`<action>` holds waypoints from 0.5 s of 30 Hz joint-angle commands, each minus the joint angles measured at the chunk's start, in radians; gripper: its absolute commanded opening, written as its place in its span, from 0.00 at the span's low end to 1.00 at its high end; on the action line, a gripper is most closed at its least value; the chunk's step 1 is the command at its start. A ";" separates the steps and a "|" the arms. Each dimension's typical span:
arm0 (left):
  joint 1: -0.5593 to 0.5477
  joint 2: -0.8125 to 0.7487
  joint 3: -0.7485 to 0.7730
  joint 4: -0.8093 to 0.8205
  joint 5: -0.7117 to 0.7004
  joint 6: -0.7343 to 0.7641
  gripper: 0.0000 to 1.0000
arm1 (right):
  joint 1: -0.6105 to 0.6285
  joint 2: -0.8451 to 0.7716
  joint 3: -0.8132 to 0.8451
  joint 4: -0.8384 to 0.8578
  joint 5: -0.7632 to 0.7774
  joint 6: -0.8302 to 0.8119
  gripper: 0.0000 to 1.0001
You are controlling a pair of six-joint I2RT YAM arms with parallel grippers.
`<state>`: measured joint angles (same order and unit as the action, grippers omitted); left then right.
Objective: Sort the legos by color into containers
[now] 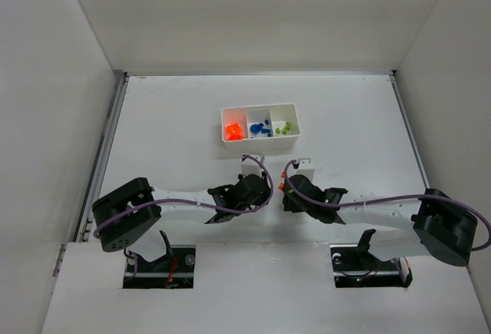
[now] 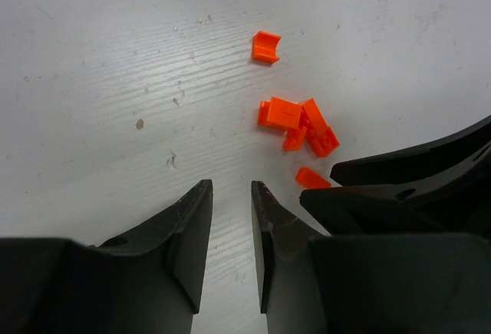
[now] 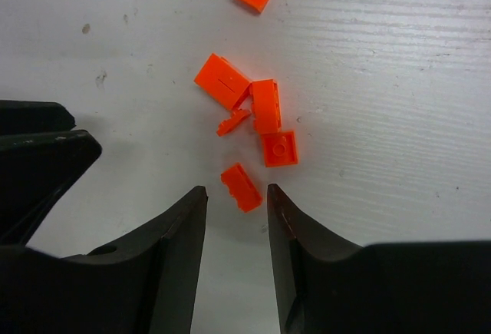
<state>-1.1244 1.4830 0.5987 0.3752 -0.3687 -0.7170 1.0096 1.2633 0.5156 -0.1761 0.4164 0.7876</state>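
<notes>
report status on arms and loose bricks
Left end effector open, empty. Right end effector open, orange brick at its tips. Orange pile just beyond. Both crowded close.

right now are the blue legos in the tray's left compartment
No, the blue legos sit in the middle compartment of the tray; the left one holds orange legos.

No writing, label, brand mark, number or sign can be read in any of the three views.
</notes>
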 commanded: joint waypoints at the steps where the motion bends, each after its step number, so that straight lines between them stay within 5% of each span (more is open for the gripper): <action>1: 0.008 -0.027 -0.016 0.036 0.008 -0.012 0.25 | 0.005 0.039 0.032 0.021 -0.011 -0.022 0.43; 9: 0.005 -0.050 -0.030 0.045 -0.001 -0.010 0.29 | 0.008 0.094 0.052 0.023 0.016 -0.021 0.22; 15: -0.030 -0.015 -0.014 0.079 0.007 0.001 0.35 | 0.017 -0.057 0.023 -0.026 0.071 0.009 0.14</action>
<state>-1.1328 1.4712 0.5777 0.3996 -0.3664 -0.7235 1.0164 1.2987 0.5411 -0.1741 0.4374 0.7792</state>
